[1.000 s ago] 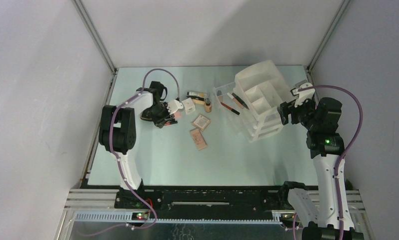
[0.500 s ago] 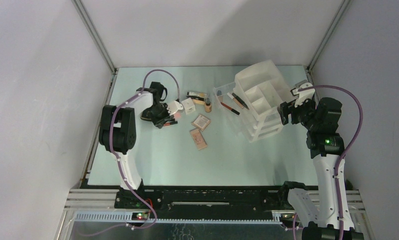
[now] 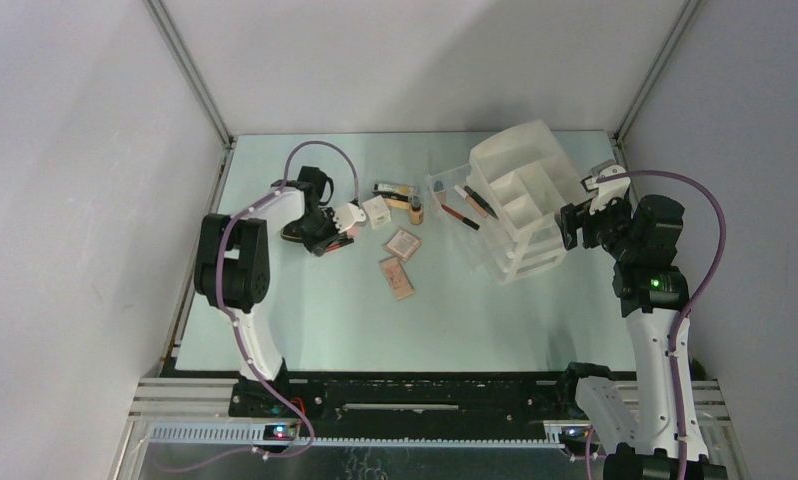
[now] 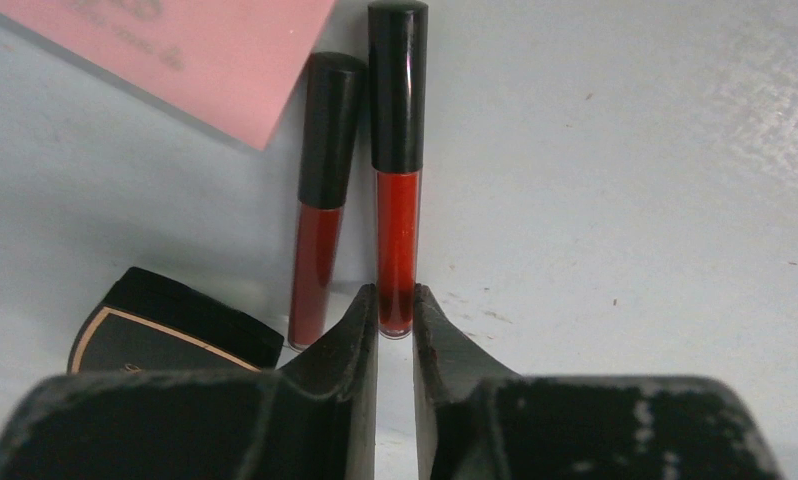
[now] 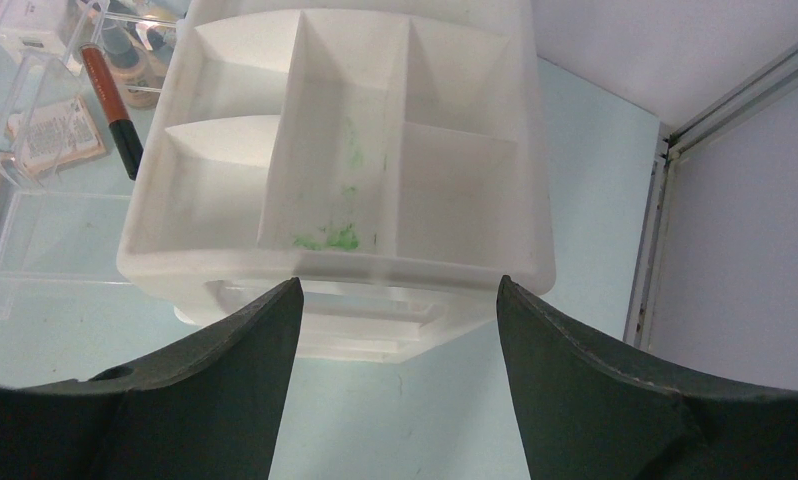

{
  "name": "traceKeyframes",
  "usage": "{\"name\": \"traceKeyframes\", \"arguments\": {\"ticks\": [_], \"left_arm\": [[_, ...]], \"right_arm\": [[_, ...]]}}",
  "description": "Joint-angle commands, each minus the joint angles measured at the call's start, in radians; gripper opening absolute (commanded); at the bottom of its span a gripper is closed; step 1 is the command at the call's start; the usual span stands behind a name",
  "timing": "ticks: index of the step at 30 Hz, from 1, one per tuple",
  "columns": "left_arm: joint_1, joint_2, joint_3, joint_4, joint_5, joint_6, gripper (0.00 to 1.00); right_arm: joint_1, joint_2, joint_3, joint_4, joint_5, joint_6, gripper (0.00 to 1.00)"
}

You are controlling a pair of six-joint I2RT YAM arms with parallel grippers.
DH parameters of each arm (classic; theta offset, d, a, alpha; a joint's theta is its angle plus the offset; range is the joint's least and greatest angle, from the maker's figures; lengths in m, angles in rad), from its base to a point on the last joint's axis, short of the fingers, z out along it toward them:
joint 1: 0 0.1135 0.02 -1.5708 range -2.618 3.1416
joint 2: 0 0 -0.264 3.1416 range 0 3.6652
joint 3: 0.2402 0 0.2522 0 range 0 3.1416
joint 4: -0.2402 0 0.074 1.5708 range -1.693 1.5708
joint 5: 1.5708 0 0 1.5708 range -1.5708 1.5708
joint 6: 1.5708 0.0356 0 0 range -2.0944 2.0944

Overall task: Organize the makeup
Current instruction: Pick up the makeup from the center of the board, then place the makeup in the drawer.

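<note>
My left gripper (image 4: 395, 305) is low over the table and shut on the clear end of a bright red gloss tube (image 4: 396, 190) with a black cap. Close on its left lies a darker red tube (image 4: 318, 225). A pink palette (image 4: 175, 50) and a black compact (image 4: 165, 335) lie beside them. From above, the left gripper (image 3: 337, 236) is at the left of the makeup cluster: a small white box (image 3: 376, 210), beige bottles (image 3: 403, 195) and two flat palettes (image 3: 402, 243). My right gripper (image 5: 397, 290) is open and empty, facing the white organizer (image 5: 375, 150).
A clear drawer (image 3: 453, 205) stands pulled out of the organizer (image 3: 520, 195) toward the left, with thin pencils (image 3: 467, 207) in it. A red and black pencil (image 5: 110, 105) shows through its wall. The enclosure's frame post (image 5: 655, 240) runs close on the right.
The left jaws have closed onto the end of the bright red tube, and the left wrist has shifted slightly. The right arm has not moved.
</note>
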Motion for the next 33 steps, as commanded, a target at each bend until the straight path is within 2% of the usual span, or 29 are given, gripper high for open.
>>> {"name": "traceKeyframes", "arguments": {"ticks": [1,13,21,26,33], "left_arm": [[-0.008,-0.079,-0.05,0.036,0.033,0.0,0.08],[-0.119,-0.341,-0.138,-0.04,0.066,0.039,0.01],[-0.316,-0.521,-0.053,-0.053,0.059,0.013,0.0],[-0.442,-0.545,0.056,-0.054,0.003,0.044,0.0],[-0.572,-0.497,0.171,0.01,-0.105,0.224,0.0]], "right_arm": [[-0.006,-0.011,-0.006,0.018,-0.006,-0.005,0.8],[-0.005,-0.007,-0.006,0.018,-0.002,-0.006,0.8],[-0.005,-0.013,-0.006,0.018,-0.006,-0.006,0.8],[-0.004,-0.015,-0.006,0.018,-0.012,-0.006,0.8],[-0.005,-0.024,-0.006,0.018,-0.012,-0.007,0.8]]}}
